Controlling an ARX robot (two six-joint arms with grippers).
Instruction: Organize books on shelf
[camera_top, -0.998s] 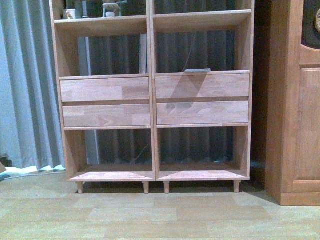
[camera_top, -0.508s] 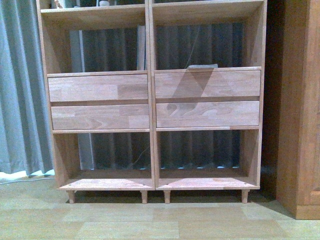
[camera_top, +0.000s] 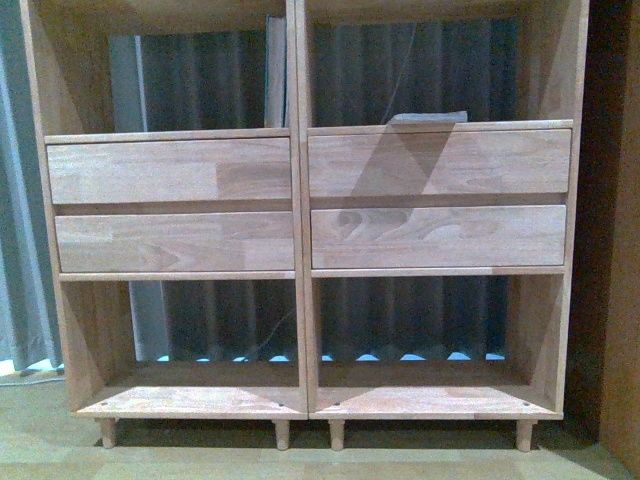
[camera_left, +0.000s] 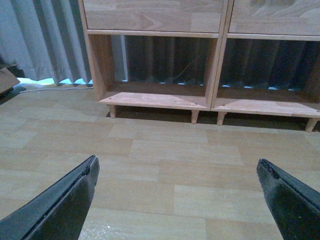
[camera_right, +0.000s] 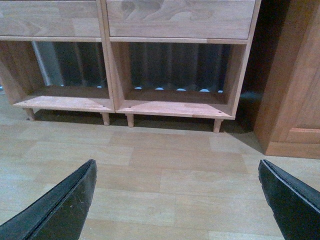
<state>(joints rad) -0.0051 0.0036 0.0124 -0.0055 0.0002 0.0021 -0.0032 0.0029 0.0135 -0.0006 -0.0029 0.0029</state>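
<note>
Black jaws of the left gripper and right gripper gape wide and empty above the floor, short of the shelf, where what seems a book lies flat atop the upper right drawer, so I judge this the approach, with a raised reach next.

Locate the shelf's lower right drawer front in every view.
Front view: lower right drawer front, right of centre, below the upper drawer.
Left wrist view: drawer front cropped at the frame edge, above the open compartment farther from the curtain.
Right wrist view: drawer front cropped likewise, above that compartment, nearest the brown cabinet.
Shared landmark: the middle pair of peg legs.
</note>
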